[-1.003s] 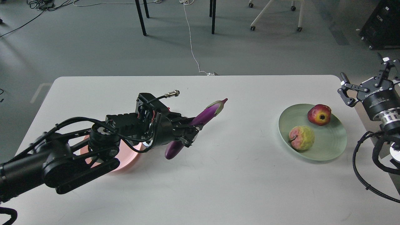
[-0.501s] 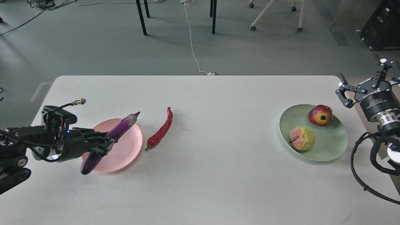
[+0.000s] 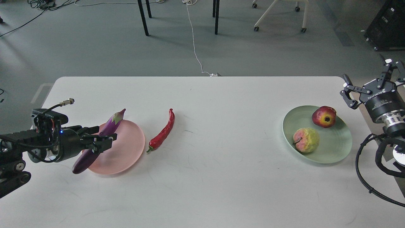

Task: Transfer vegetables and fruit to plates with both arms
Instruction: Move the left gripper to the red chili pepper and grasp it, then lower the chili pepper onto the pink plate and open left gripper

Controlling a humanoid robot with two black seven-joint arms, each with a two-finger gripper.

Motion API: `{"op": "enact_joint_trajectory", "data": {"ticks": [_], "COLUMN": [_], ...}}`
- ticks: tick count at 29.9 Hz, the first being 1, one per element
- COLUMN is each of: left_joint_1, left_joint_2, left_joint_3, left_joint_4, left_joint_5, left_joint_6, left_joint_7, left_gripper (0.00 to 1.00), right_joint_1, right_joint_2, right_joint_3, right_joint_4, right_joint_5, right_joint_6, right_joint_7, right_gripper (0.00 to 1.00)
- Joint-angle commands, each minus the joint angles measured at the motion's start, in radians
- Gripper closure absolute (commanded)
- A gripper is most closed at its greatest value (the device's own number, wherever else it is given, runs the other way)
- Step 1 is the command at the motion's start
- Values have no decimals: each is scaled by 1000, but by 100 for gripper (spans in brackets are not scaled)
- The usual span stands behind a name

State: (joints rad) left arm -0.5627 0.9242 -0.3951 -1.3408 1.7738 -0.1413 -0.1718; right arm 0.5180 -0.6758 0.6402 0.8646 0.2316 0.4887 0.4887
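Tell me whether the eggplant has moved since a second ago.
Yes. The eggplant, held in the left gripper, went left, from mid-table to the left part of the pink plate.

No legible text or labels except on the right gripper.

Purple eggplant [image 3: 95, 144], red chili [image 3: 163, 132], pink plate [image 3: 126, 152], mint plate [image 3: 338, 142]

Eggplant [image 3: 98, 143] over pink plate [image 3: 126, 155]; chili [image 3: 163, 133] beside.
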Motion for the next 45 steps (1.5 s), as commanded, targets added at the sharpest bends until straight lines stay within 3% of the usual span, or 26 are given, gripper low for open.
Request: {"op": "enact_joint_trajectory", "data": {"ticks": [1,9,18,23,31,37,45], "left_joint_1": [-117,-198,-197,-195,-193,-244,-206], "left_joint_2": [-89,-344,-438,-452,-470,-371,29], "left_joint_3": [9,116,191,196,193,160,212], "left_joint_4": [6,176,267,305,290,138,-165], "left_joint_5": [7,145,207,205,196,147,96], "left_joint_6": [-9,-8,-8,-8,-6,-6,-5], "left_joint_7": [3,11,9,0,12,18,14], "left_gripper": [26,29,38,66,91,92,90], "right_joint_1": [-3,-1,-7,-7,-6,-6,-7], "right_joint_2": [4,2,-1,2,2,1,2], "right_joint_3": [-2,-4,-4,-5,-7,-7,-7], "right_joint_4": [1,-1,-1,-1,-2,-4,-4], "right_joint_5": [0,0,-1,-1,-1,-3,-3], "right_joint_6": [0,0,0,0,0,0,0], "right_joint_7": [0,0,0,0,0,0,0], "right_gripper": [1,1,1,1,1,1,1]}}
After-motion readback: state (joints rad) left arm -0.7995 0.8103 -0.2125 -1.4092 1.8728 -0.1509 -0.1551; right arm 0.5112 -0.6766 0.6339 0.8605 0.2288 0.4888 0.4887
